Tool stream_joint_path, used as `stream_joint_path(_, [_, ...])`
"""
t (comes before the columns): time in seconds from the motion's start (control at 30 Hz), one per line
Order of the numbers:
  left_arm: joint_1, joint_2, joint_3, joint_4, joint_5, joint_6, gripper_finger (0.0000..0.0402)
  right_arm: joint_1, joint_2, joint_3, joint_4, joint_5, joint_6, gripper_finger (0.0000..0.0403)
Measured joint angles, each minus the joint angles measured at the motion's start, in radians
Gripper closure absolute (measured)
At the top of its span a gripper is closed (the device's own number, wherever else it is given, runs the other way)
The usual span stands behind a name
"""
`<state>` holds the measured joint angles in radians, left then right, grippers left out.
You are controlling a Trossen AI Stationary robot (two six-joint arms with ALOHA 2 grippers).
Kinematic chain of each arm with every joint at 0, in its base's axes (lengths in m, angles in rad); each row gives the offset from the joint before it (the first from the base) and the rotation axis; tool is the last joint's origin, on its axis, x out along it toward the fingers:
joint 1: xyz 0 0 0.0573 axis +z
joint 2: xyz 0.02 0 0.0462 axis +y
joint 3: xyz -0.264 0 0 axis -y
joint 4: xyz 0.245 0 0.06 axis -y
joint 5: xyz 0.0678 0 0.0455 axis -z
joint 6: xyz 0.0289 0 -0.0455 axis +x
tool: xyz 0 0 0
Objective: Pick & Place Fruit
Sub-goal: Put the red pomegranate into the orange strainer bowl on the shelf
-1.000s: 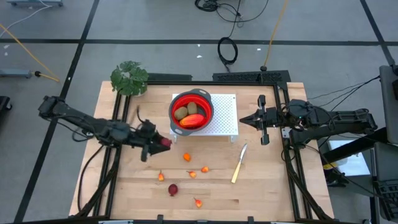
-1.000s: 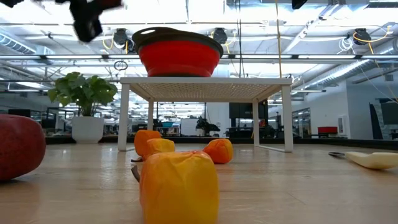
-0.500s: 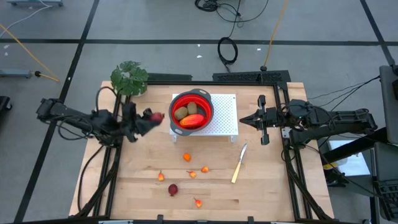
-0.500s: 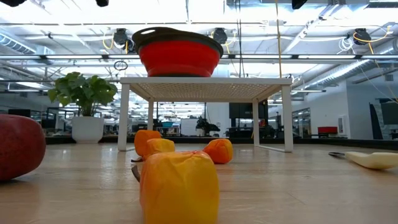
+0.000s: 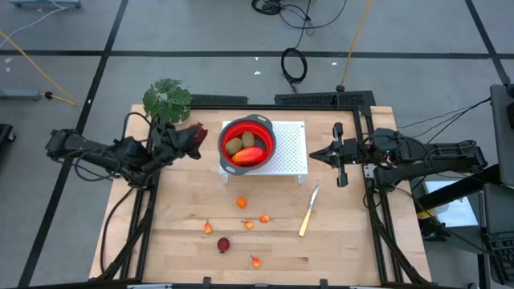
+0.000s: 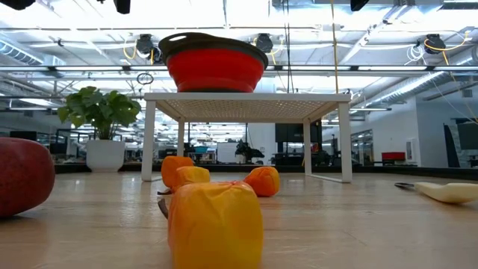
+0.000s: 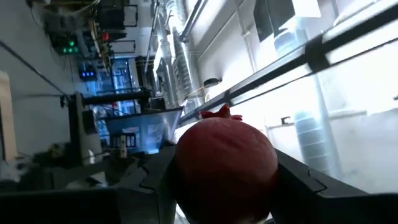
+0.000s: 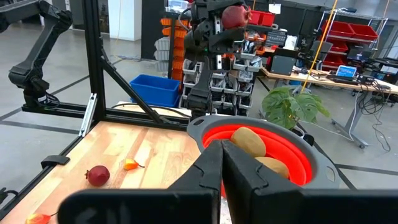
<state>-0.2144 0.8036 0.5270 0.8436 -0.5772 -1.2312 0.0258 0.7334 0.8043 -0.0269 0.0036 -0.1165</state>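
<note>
Writing legible to you: none. Your left end effector clasps a dark red fruit at the bowl's nine o'clock; your right end effector waits closed at three o'clock.

Both arms are showing as dark, jointed, tubular links with black cables trailing along them. The left gripper and right gripper are wearing matte black, blocky, wedge-shaped fingers.
</note>
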Motion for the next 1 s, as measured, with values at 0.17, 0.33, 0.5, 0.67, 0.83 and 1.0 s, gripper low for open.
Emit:
stream_joint_path(0.17, [0.005, 0.0, 0.0, 0.009, 0.0, -0.011, 0.0218, 0.0, 0.0, 0.0, 0.0, 0.0, 0.0, 0.0403])
stream_joint_path(0.33, [0.005, 0.0, 0.0, 0.024, 0.031, 0.193, 0.0218, 0.0, 0.0, 0.0, 0.0, 0.0, 0.0, 0.0403])
stream_joint_path(0.5, [0.005, 0.0, 0.0, 0.022, 0.079, 0.505, 0.0218, 0.0, 0.0, 0.0, 0.0, 0.0, -0.004, 0.0403])
stream_joint_path(0.67, [0.005, 0.017, 0.009, -0.052, 0.08, 0.709, 0.0218, 0.0, 0.0, 0.0, 0.0, 0.0, -0.004, 0.0403])
stream_joint_path(0.83, [0.005, 0.064, 0.094, -0.307, 0.081, 0.797, 0.0218, 0.0, 0.0, 0.0, 0.0, 0.0, -0.004, 0.0403])
stream_joint_path(1.0, [0.015, 0.158, 0.236, -0.542, 0.084, 0.901, 0.0218, 0.0, 0.0, 0.0, 0.0, 0.0, -0.004, 0.0403])
